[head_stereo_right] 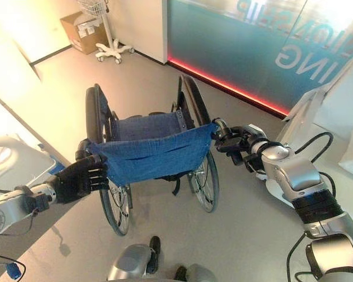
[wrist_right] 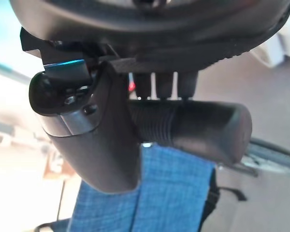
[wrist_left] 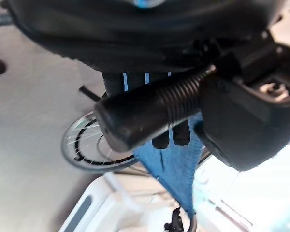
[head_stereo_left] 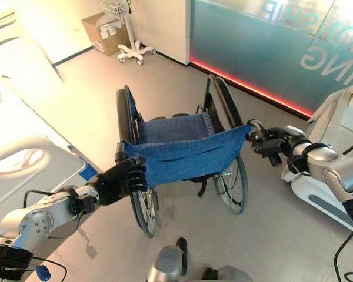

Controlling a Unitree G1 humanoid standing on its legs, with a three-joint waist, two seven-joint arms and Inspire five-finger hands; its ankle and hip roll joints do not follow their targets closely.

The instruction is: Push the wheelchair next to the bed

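Left eye view | both hands, left hand (head_stereo_left: 122, 179) and right hand (head_stereo_left: 263, 138), clasp black ribbed push handles of the blue-fabric, black-framed wheelchair (head_stereo_left: 182, 147) at centre | white plastic-railed bed (head_stereo_left: 29, 158) at left edge, near | final closing push seems left

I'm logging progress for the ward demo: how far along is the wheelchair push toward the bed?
Done: both push handles are gripped, the left robot hand curled round the left handle and the right robot hand round the right handle. In hand: the wheelchair stands on open floor. Left: the bed lies off to the robot's left with a floor gap between, so the chair must yet be brought alongside.
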